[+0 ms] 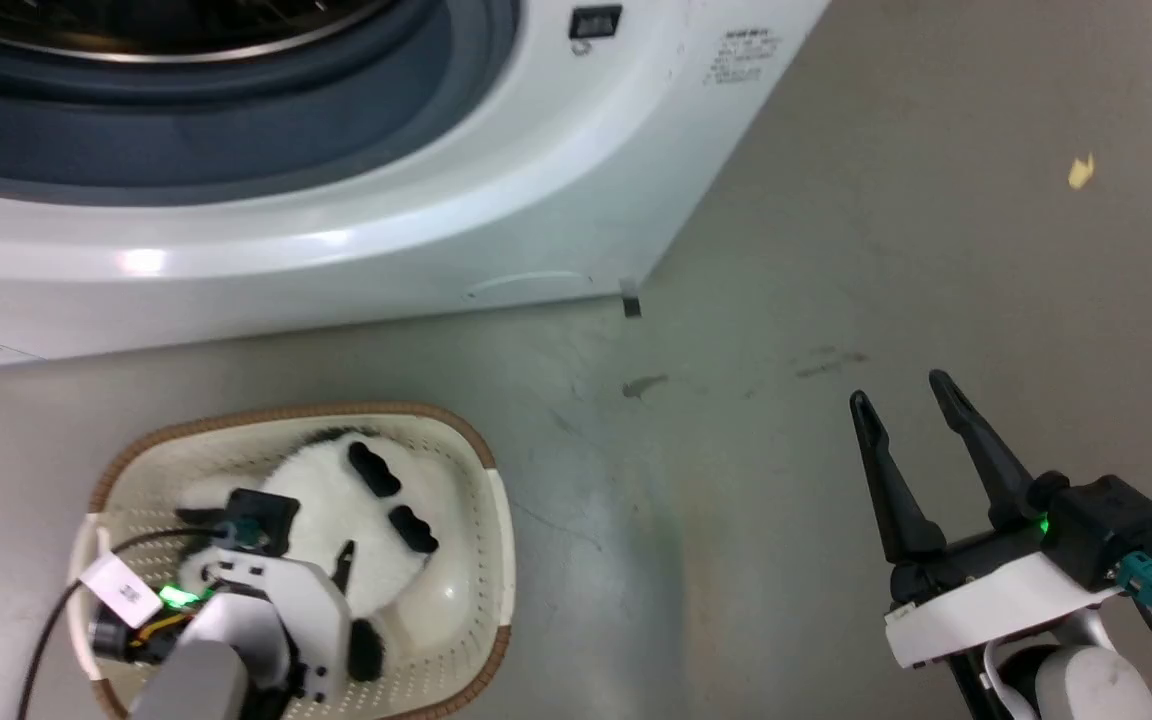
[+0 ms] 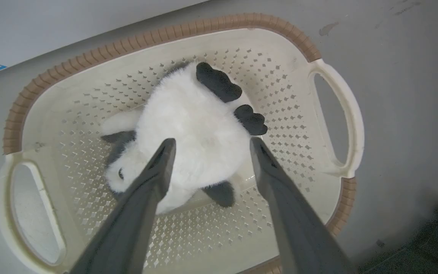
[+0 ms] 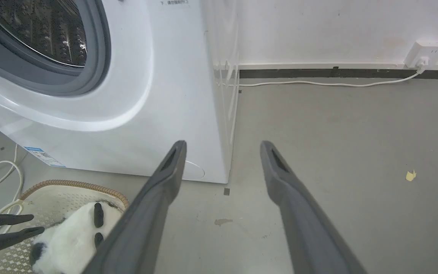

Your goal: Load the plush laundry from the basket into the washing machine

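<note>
Fluffy white plush laundry (image 2: 196, 129), perforated matt cream plastic basket (image 2: 89, 95), glossy white washing machine (image 1: 356, 250), scuffed grey floor (image 1: 886, 250)

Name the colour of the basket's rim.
Brown; the rim shows best in the left wrist view.

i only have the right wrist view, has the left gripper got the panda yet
Observer: No. In the left wrist view the left gripper is open, with its tips over the panda. I cannot tell whether they touch it.
Operator: is the panda fully in the basket
Observer: Yes, all of it lies inside the basket, with nothing over the rim.
Operator: where is my right gripper relative to it
Observer: In the head view the right gripper is open over bare floor, well to the right of the basket.
</note>
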